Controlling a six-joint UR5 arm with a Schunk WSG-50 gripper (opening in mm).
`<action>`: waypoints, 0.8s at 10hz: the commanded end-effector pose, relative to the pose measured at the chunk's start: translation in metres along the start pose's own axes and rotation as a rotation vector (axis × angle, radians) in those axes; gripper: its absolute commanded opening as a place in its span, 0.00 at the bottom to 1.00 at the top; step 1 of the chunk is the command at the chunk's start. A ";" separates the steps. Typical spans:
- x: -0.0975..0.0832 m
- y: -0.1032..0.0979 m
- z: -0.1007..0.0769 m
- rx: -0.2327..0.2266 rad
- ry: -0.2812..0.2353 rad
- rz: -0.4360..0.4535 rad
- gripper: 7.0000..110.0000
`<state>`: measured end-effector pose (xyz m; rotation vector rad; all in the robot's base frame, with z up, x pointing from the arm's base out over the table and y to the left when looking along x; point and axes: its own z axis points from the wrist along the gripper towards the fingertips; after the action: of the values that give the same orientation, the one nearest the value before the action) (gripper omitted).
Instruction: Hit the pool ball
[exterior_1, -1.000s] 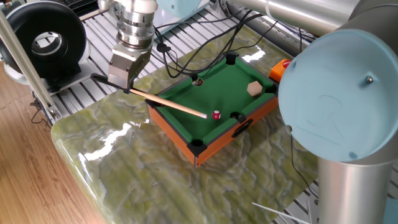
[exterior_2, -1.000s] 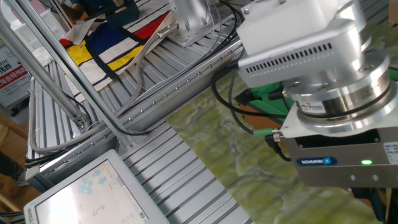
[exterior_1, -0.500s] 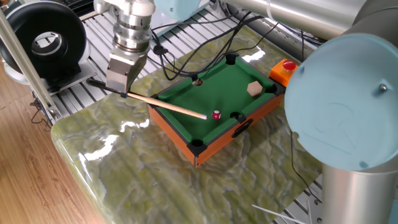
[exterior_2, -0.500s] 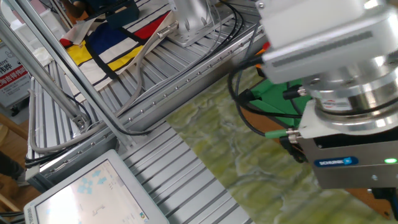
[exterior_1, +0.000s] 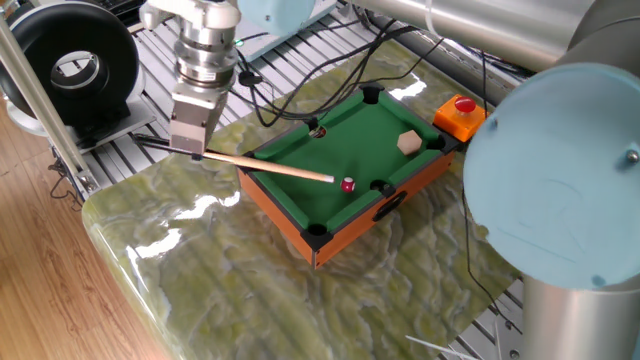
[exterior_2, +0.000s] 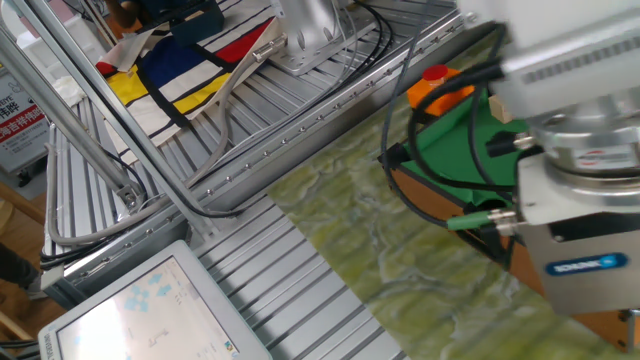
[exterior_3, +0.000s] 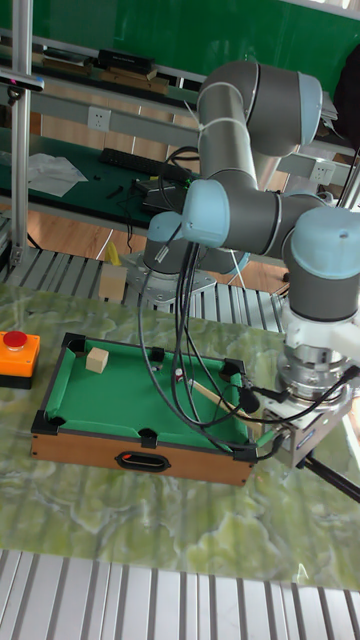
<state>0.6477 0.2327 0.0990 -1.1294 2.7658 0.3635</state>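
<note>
One fixed view has the gripper (exterior_1: 190, 150) clamped on the cue stick (exterior_1: 265, 168), tip just beside the pool ball (exterior_1: 348, 185) near a side pocket (exterior_1: 380, 187); any off-line push risks glancing past it.

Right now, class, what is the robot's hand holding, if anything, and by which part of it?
The hand holds a thin wooden cue stick by its back end; the tip lies just short of the pool ball.

One ball (exterior_1: 348, 185), one cube (exterior_1: 407, 143) (tan)
</note>
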 end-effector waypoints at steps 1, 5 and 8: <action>-0.014 0.016 -0.005 -0.011 -0.033 -0.068 0.00; 0.001 0.012 0.003 0.014 0.002 -0.049 0.00; 0.012 0.006 0.007 0.014 0.025 -0.053 0.00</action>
<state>0.6376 0.2357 0.0938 -1.2088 2.7387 0.3254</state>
